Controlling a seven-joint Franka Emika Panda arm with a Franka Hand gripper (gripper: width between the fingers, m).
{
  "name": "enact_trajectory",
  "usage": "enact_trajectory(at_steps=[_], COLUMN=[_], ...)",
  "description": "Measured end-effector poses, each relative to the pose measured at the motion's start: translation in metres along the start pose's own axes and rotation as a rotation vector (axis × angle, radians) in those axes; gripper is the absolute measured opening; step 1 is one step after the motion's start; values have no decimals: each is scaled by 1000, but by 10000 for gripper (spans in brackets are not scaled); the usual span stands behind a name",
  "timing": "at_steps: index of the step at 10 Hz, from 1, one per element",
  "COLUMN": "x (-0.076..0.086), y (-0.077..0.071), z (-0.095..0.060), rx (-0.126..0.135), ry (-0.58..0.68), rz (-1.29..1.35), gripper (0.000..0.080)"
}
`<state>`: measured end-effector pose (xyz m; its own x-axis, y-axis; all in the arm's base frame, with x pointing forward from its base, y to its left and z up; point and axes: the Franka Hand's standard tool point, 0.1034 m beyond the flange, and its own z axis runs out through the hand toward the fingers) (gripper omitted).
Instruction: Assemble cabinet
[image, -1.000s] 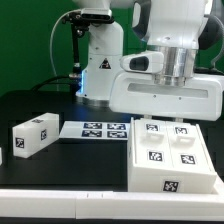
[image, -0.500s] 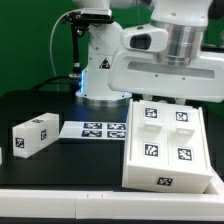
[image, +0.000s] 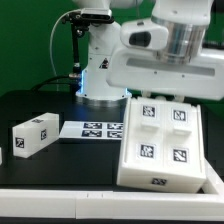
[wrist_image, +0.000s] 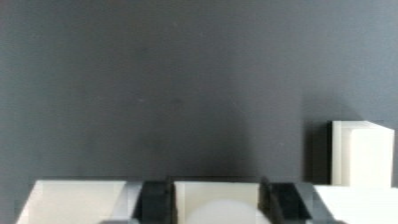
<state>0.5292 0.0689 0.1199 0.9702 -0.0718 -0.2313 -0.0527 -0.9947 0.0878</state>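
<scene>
Exterior view's right, cabinet (image: 160, 140) tilted w/ tool (wrist_image: 217, 205) clamped on its top edge, lifting it

You had the cabinet shell (image: 163, 140) under the arm (image: 165, 60), the smaller block (image: 32, 135) well apart on the bench (image: 70, 165), and the marker board (image: 95, 129) between them.

1. Exterior view: set a little above the near edge of the table (image: 40, 105), facing across it toward the robot base (image: 100, 65). It is close enough that the arm is cropped.
2. Wrist view: looks straight down on the dark table (wrist_image: 178, 90) from close by.
3. Shared: the black tabletop and white cabinet (image: 165, 148) pieces, though which pieces the wrist view catches cannot be told.
</scene>
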Motion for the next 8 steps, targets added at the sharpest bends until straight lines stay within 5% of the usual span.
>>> enact_trajectory(at_steps=[1, 3, 5, 6, 8], x=[5, 12, 8, -3, -11], y=[6, 11, 11, 9, 10], z=[-12, -10, -9, -14, -29], rx=[4, -2, 2, 32, 38], ry=[-40, -53, -73, -155, -239], rz=[3, 9, 13, 41, 65], gripper=[216, 216, 216, 216, 216])
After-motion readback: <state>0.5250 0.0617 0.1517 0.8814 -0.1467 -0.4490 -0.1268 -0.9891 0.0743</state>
